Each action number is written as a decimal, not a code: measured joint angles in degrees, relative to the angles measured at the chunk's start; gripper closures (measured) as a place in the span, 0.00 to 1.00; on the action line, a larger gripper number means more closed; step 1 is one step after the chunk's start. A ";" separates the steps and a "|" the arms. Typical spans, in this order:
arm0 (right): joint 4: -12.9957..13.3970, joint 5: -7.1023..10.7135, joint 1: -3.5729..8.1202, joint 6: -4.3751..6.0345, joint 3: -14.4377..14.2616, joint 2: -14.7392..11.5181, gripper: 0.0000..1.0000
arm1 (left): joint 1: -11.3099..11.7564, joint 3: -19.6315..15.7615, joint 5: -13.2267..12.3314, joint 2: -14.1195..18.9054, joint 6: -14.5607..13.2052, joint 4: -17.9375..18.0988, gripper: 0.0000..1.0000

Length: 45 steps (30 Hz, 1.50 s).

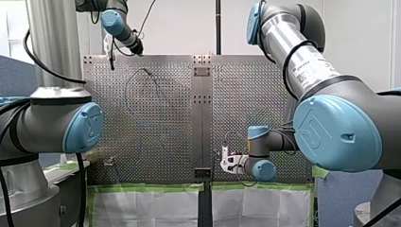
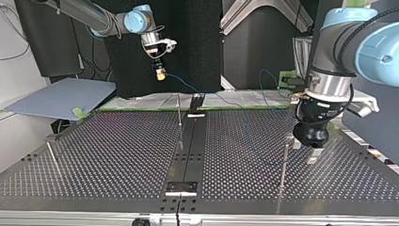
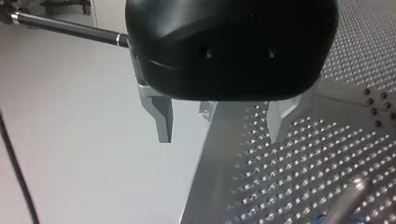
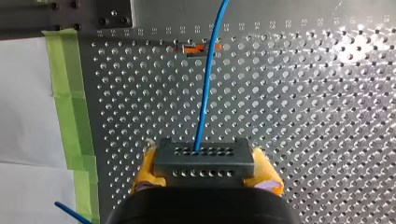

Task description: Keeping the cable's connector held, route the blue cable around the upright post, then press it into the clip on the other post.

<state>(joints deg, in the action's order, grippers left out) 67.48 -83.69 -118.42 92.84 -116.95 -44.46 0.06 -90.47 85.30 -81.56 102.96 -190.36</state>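
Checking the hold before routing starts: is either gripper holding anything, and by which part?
My right gripper clamps the blue cable by its grey connector. My left gripper is open and empty.

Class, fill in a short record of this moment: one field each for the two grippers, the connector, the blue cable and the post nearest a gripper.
left gripper: open, metal fingers, nothing between them
right gripper: shut on the connector, yellow pads
connector: grey block with rows of holes
blue cable: leaves the connector and runs out over the perforated table
post: upright, close beside the left gripper in the top view
routing around post: cannot tell from these views
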 joint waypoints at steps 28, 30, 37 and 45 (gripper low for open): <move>0.02 0.86 -0.09 -0.02 0.00 -0.01 1.00 | -5.22 4.12 8.86 -3.38 -2.76 -5.83 0.01; -0.02 0.88 -0.10 -0.05 0.01 -0.01 1.00 | -5.56 4.13 9.37 -3.69 -2.78 -6.11 0.01; -0.13 0.88 -0.11 -0.16 0.02 -0.01 1.00 | -6.70 4.16 12.22 -5.23 -3.74 -7.29 0.01; -0.15 0.89 -0.10 -0.20 0.00 0.02 1.00 | -7.36 4.15 15.46 -5.66 -4.68 -8.06 0.01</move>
<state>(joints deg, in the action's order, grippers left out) 67.33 -82.80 -118.53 92.64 -116.95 -44.44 -7.29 -86.32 100.76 -87.22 98.28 -198.42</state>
